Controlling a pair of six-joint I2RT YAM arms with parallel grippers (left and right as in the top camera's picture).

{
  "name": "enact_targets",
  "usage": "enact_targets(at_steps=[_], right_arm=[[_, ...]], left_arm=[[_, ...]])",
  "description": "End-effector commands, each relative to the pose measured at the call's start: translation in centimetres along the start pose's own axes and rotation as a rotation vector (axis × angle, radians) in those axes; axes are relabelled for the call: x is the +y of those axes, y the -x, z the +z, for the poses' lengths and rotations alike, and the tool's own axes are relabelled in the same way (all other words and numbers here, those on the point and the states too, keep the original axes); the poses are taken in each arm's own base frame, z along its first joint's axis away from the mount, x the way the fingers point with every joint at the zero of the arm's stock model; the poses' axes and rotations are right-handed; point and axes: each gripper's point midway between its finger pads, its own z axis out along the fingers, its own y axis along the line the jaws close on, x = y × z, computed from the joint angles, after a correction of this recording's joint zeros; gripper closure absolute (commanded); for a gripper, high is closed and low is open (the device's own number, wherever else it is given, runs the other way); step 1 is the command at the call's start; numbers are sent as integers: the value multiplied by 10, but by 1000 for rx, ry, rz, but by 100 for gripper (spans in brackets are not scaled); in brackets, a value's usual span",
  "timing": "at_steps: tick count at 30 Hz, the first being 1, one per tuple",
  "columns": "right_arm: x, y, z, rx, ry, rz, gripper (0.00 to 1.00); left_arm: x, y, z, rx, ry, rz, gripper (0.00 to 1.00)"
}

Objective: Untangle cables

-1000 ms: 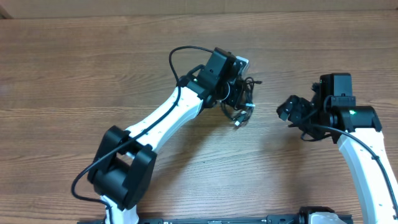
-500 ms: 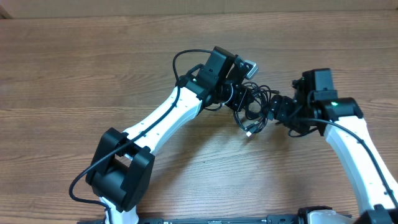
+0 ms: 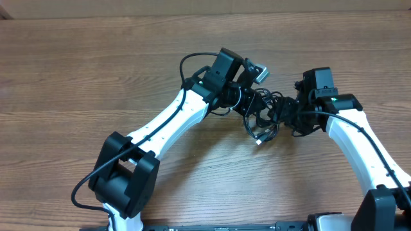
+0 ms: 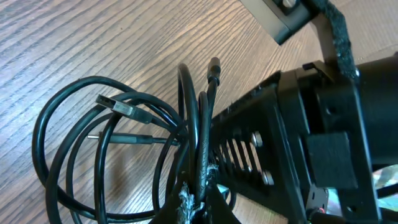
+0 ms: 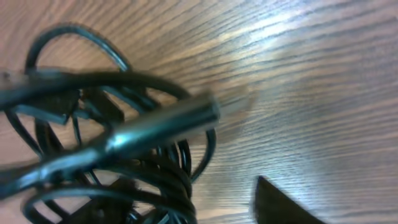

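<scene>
The cables (image 3: 264, 119) are a tangled bundle of thin black cords hanging between the two arms above the wooden table, with a metal-tipped plug (image 3: 259, 138) dangling lowest. My left gripper (image 3: 252, 105) is shut on the bundle; in the left wrist view its jaws (image 4: 199, 208) pinch several strands, and the loops (image 4: 118, 134) spread out to the left. My right gripper (image 3: 287, 117) is at the bundle's right side. In the right wrist view its jaws (image 5: 186, 205) are open, the cords (image 5: 158, 171) lie between the fingers, and a blurred metal plug (image 5: 161, 121) crosses close to the lens.
The wooden table (image 3: 96, 70) extends around both arms. The right arm's black gripper body (image 4: 323, 124) fills the right of the left wrist view, close to the bundle. Thicker black arm cables run along the left arm (image 3: 186, 64).
The right arm has moved a little left from just beside the cables to right against the bundle. The left gripper has shifted the bundle slightly right, and the cords have spread out.
</scene>
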Motion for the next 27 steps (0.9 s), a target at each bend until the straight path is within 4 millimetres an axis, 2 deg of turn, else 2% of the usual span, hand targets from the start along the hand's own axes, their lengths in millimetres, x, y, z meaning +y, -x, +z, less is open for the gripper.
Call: enact_targets(at_steps=[1, 2, 3, 16, 20, 27], right_arm=[[5, 3, -2, -12, 12, 56, 53], [5, 3, -2, -10, 12, 63, 61], [4, 2, -2, -9, 11, 63, 64], [0, -7, -2, 29, -9, 76, 77], [2, -16, -3, 70, 5, 82, 87], [16, -28, -3, 123, 64, 72, 88]], left_arm=[[-28, 19, -16, -48, -54, 56, 96], [-28, 19, -16, -48, -53, 56, 96], [-28, 19, -16, -48, -52, 56, 96], [-28, 19, -16, -49, -52, 56, 96], [-26, 19, -16, -51, -40, 55, 96], [-26, 20, -16, -51, -40, 56, 96]])
